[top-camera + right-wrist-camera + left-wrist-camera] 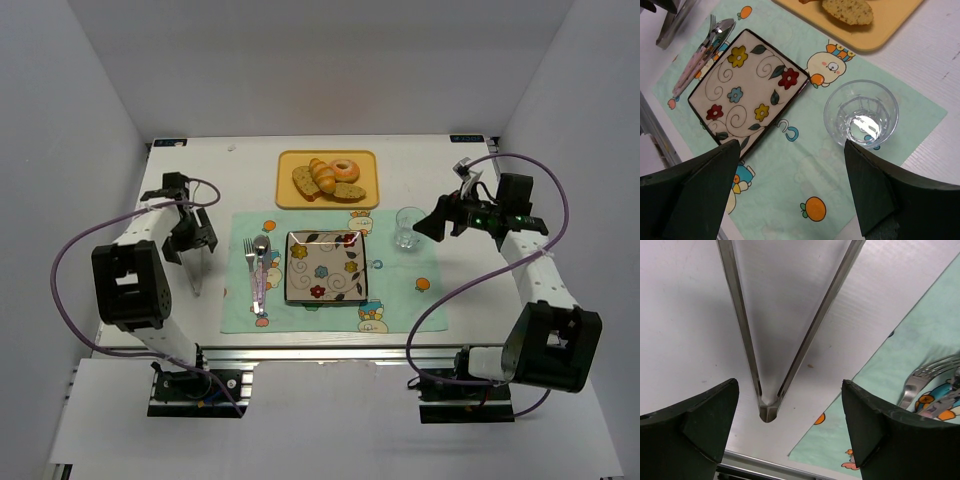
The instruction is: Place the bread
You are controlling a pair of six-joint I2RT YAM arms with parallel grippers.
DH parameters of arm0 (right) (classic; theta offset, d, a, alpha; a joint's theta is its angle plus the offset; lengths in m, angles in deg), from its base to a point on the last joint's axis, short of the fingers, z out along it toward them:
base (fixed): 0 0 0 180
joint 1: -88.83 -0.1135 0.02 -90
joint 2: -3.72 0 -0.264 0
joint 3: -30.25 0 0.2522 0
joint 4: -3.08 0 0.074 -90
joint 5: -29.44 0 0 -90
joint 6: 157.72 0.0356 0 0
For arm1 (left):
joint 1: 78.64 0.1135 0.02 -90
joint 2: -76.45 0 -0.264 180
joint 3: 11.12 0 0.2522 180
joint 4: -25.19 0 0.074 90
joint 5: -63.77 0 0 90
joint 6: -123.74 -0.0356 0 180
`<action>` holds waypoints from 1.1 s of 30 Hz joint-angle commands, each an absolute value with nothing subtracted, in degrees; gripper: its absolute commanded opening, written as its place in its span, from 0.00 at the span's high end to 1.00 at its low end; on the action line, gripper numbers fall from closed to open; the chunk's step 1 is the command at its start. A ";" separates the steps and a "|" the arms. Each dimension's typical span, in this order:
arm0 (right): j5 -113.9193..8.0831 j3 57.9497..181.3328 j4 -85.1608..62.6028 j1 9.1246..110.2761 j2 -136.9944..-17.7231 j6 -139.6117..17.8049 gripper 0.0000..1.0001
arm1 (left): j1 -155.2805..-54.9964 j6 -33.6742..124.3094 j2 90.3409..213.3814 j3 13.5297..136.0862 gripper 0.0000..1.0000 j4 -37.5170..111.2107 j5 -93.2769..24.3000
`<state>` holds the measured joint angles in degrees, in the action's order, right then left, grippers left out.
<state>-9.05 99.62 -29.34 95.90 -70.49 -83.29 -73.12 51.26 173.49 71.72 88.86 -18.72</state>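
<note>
The bread, a small golden-yellow croissant [322, 176], lies on the yellow tray [289, 160] at the back, between two brown slices and a donut. It does not clearly show in either wrist view. My left gripper [193, 240] is open and empty, hovering over the metal tongs [197, 270] that lie on the table left of the placemat. In the left wrist view the tongs' hinge end [768, 411] lies between my open fingers, untouched [790, 432]. My right gripper [428, 227] is open and empty over the placemat beside the glass [790, 195].
A square flowered plate [326, 267] sits mid-placemat [400, 290]; it also shows in the right wrist view [747, 85]. A fork and spoon [258, 268] lie to its left. A clear glass [408, 227] stands right of the plate, close to my right fingers [861, 114]. White walls enclose the table.
</note>
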 commanded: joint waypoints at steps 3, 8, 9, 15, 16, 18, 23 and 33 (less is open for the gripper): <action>-4.58 102.89 -28.52 96.12 -73.44 -81.52 0.11 | -73.19 51.84 174.89 67.60 0.07 88.97 -19.28; -3.26 104.74 -31.07 96.21 -74.41 -83.45 0.11 | -72.75 51.32 176.12 65.31 0.07 85.80 -19.72; -3.25 104.65 -30.99 96.12 -74.33 -83.54 0.10 | -72.66 51.23 176.82 65.13 0.07 85.62 -19.46; -2.64 102.99 -30.02 96.21 -73.89 -81.52 0.11 | -72.05 49.56 177.88 62.76 0.09 80.36 -19.99; -2.55 102.72 -29.67 96.21 -73.80 -81.26 0.11 | -72.05 49.56 178.40 62.58 0.10 79.13 -20.07; -2.73 102.46 -29.67 96.21 -73.45 -81.17 0.11 | -71.96 49.91 179.11 61.97 0.14 77.80 -21.04; -3.34 103.07 -30.54 96.21 -73.27 -81.60 0.11 | -71.96 50.26 180.78 62.23 0.22 75.34 -21.66; -2.64 103.42 -31.25 96.21 -73.10 -81.69 0.11 | -71.96 48.68 184.65 65.92 0.21 75.34 -19.55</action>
